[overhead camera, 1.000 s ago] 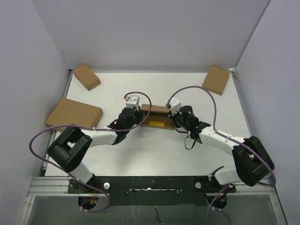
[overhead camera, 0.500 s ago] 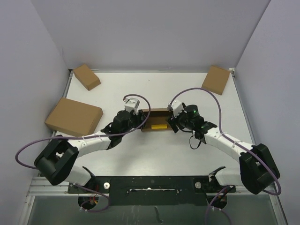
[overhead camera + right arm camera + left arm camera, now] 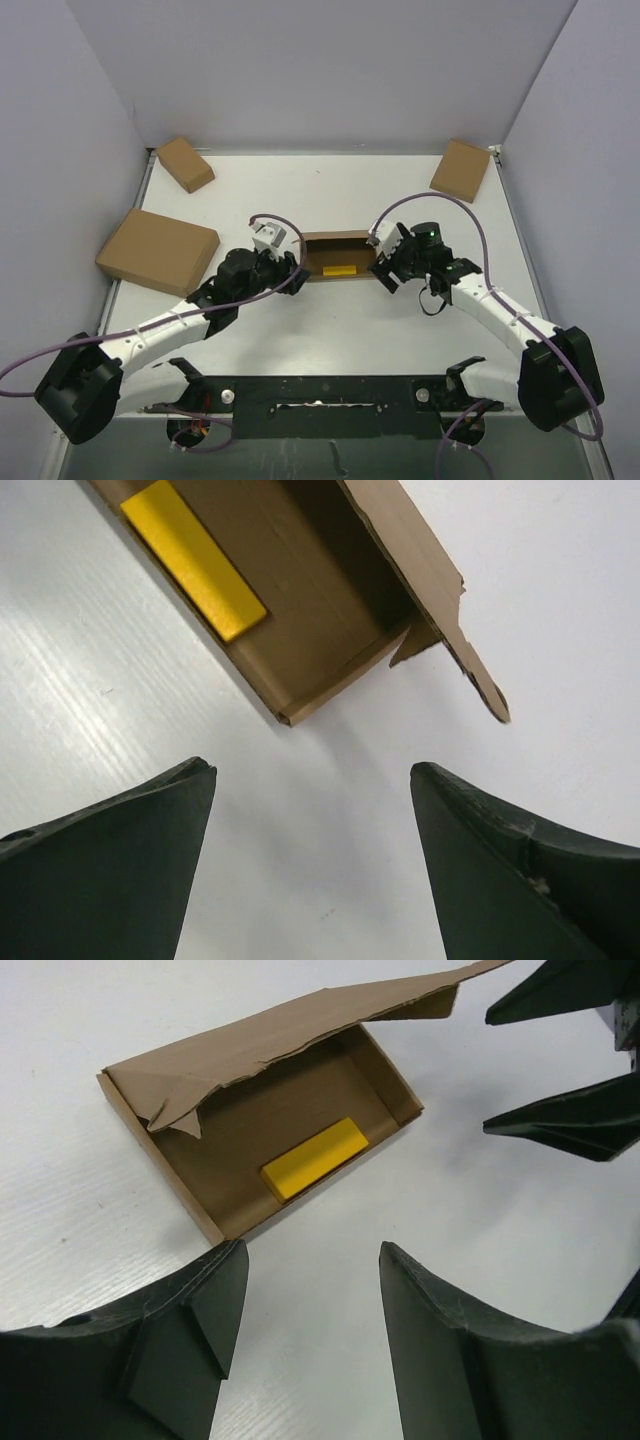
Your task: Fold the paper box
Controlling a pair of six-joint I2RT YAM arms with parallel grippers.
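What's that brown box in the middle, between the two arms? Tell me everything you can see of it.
The paper box is a shallow rectangular tray of brown corrugated cardboard, lying flat on the white table, not yet closed. Its lid panel stands raised along the far side, tabs at its ends. A yellow block lies inside. The left gripper and right gripper, both open, flank its ends without touching.

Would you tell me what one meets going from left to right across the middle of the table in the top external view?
large flat cardboard box → left gripper → paper box → right gripper → small cardboard box by the far right corner
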